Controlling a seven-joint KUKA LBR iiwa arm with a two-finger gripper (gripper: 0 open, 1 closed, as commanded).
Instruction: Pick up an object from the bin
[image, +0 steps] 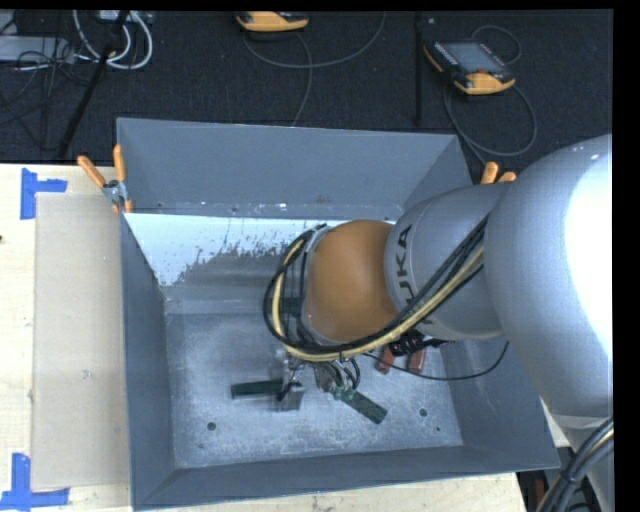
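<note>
Jaws are down at the floor of the bin (146, 380), just off centre toward 9 o'clock, tucked under the orange wrist cover (345, 280). Can't tell whether they're apart or together: the cover and the looped cables (280, 305) block most of the gripper from where I stand.

First thing there: dark flat bar (252, 390).
- Greenish-black, long, thin, straight edges.
- Sticks out toward 9 o'clock, along the 9-to-3 line.
- Its 9 o'clock end is out in the open with bare floor round it.
- Its 3 o'clock end runs right in under the wrist. Whether it's clamped there or part of the gripper I can't tell.

Second thing: green strip (362, 405), toward 4 o'clock.
- Narrow, flat, lighter green than the bar.
- Skewed, running 10-to-4.
- Its upper end sits just beside the wires hanging off the wrist; contact unclear.
- Apart from the bar, with a gap between them.

Small red-and-dark bit (400, 362) at 2 o'clock from the jaws, close under the silver arm link (450, 270), partly hidden. Can't tell what it is.

The floor is scuffed and speckled pale, mostly around the centre.
</note>
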